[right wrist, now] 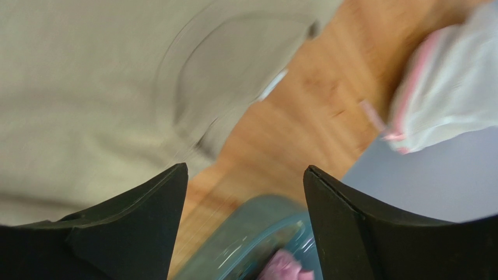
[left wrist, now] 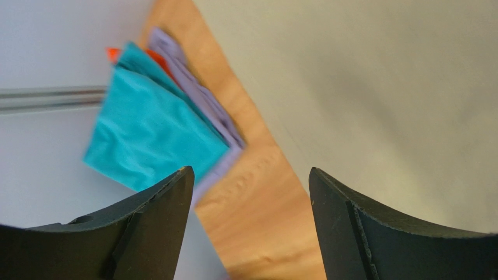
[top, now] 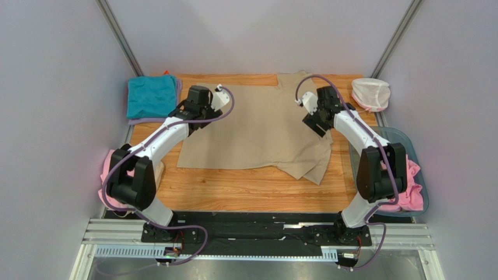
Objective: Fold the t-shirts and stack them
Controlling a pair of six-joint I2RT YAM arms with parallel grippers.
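The tan t-shirt lies spread flat across the middle of the wooden table, with its near right corner doubled over in a loose flap. A folded teal t-shirt sits at the far left corner on top of a lilac t-shirt, whose edge shows beneath it. A strip of bare wood separates that stack from the tan one.

The left gripper has its jaws spread wide with nothing between them. It hangs clear of the cloth, over the tan shirt's left edge and the bare strip. The right gripper is the same, released and empty, over the tan shirt's right edge and near the tub.

The clear bluish tub stands at the table's right edge and holds crumpled pink fabric; whether this is one shirt or several cannot be told. A white net pouch with pink trim sits at the far right corner, its contents not discernible. A small orange scrap shows behind the teal stack
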